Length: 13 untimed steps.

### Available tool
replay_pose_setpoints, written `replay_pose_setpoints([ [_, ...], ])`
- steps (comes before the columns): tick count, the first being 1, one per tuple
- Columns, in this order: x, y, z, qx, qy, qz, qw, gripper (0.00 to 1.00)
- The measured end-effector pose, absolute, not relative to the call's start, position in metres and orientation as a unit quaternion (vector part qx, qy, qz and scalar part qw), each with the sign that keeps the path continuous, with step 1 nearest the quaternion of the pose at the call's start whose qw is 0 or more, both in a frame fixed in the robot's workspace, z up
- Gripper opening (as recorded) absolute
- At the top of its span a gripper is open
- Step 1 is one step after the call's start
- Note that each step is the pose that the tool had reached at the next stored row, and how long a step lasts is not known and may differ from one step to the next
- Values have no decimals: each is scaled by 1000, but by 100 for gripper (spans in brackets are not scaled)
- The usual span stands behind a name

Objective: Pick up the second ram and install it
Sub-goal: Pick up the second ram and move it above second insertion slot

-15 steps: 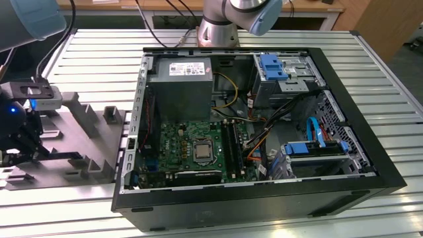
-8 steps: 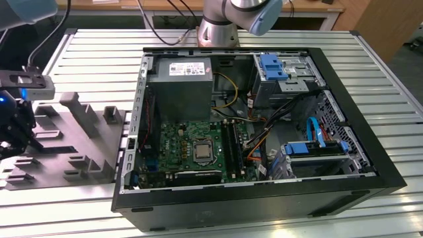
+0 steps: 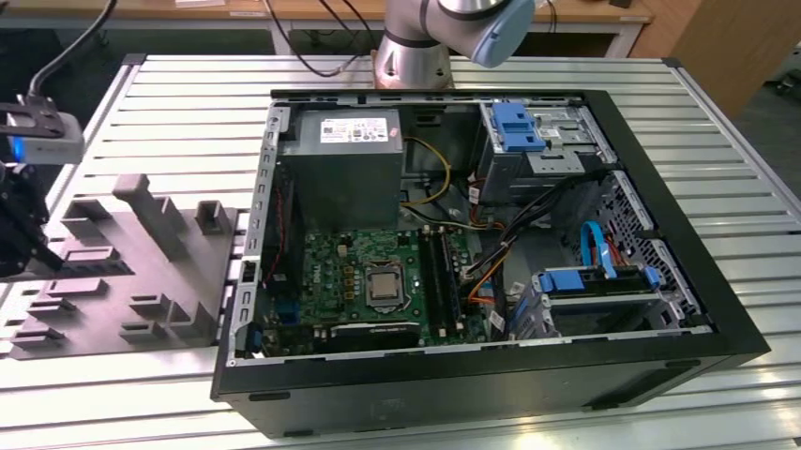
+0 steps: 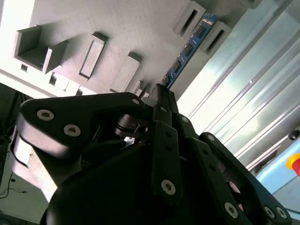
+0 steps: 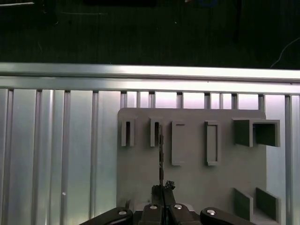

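Exterior view's left edge: the gripper (image 3: 22, 262) hung low over the middle of the left edge of a grey fixture plate (image 3: 150, 281) with raised slotted blocks, which lay flat on the ribbed metal table (image 3: 188, 103).

In the second wrist view, the second ram (image 4: 186, 50), blue-green with black chips, ran from the fingertips (image 4: 161, 101) out between two slotted blocks of the plate. In the first wrist view the second ram (image 5: 161, 154) showed edge-on as a thin dark line, its far end at the second slot block from the plate's bare end. The jaws were drawn in narrow, pinching the stick's near end. Could not tell whether the stick sat in its slot or just clear of it.

Centre: an open black computer case (image 3: 501, 398) lay on its side, just beside the plate. Inside it were a grey power supply (image 3: 340, 178) at the far end, a green motherboard (image 3: 319, 267) nearer, and long black memory slots (image 3: 438, 272) along the board's right edge.

Behind the case stood the arm's base (image 3: 415, 56).

Exterior view's right: a blue-latched drive cage (image 3: 532, 131) and blue cables (image 3: 598, 248) sat inside the case.
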<state>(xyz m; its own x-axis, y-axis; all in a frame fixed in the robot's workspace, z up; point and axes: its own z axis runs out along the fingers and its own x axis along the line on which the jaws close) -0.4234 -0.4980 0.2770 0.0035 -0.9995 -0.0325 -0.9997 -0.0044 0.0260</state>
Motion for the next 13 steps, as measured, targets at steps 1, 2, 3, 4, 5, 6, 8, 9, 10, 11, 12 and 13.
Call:
replay_pose_setpoints([
  [1,-423,-498,281,-708,706,21,2,12],
  [2,-423,-498,286,-708,706,21,3,12],
  [3,-423,-498,290,-708,706,21,3,12],
  [4,-423,-498,294,-708,706,21,3,12],
  [5,-423,-498,298,-708,706,21,3,12],
  [6,-423,-498,303,-708,706,21,3,12],
  [8,-423,-498,311,-708,706,22,3,12],
  [9,-423,-498,315,-708,706,22,3,12],
  [10,-423,-498,319,-708,706,22,4,12],
  [11,-423,-498,324,-708,706,22,4,12],
  [12,-423,-498,328,-708,706,22,4,12],
  [13,-423,-498,332,-708,705,22,4,12],
])
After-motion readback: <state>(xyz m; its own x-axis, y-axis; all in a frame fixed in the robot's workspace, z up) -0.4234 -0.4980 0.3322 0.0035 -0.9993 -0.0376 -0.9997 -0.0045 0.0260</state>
